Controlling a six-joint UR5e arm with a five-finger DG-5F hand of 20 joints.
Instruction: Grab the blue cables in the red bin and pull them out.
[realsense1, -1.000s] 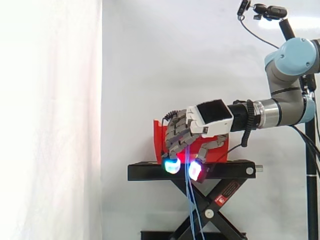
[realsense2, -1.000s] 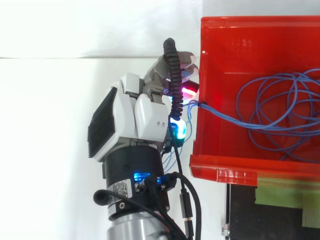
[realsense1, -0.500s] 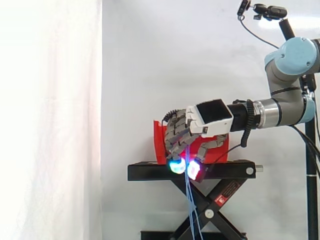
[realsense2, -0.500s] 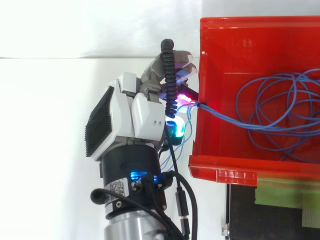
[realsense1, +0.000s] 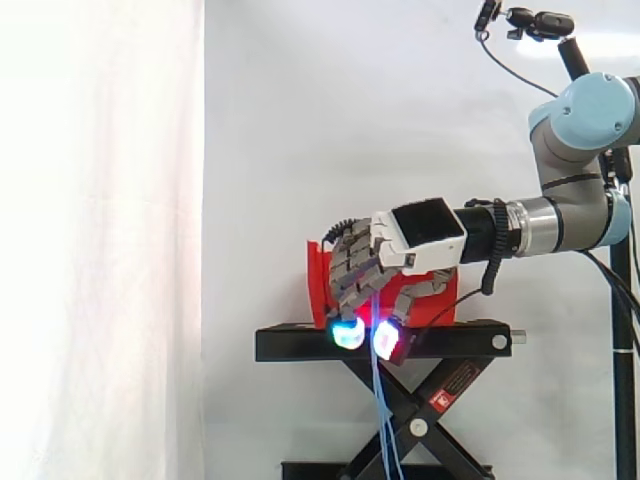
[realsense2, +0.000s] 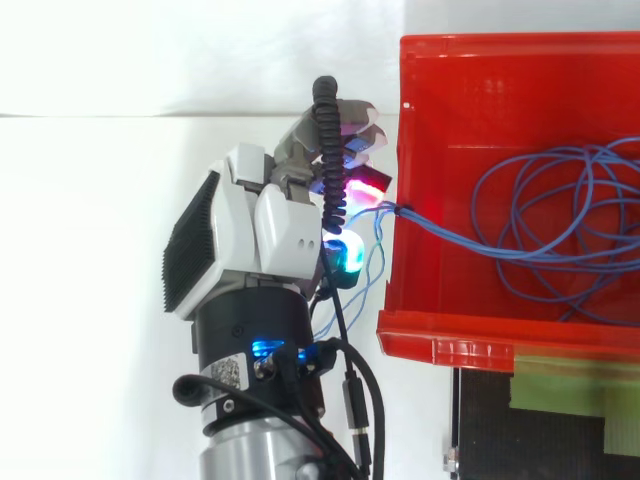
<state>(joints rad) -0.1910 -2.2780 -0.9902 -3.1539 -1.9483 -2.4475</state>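
As blue cables (realsense2: 450, 234) trail out over the red bin (realsense2: 450, 110), curled fingers (realsense1: 352, 268) grip them.

Red bin (realsense2: 480, 120), blue cables (realsense2: 470, 240), seemingly black stand (realsense1: 300, 343)

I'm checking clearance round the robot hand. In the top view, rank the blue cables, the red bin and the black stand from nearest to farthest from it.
1. blue cables: strands run through the robot hand's curled fingers, at its right.
2. red bin: its wall just right of the fingertips.
3. black stand: lower right, under the bin.
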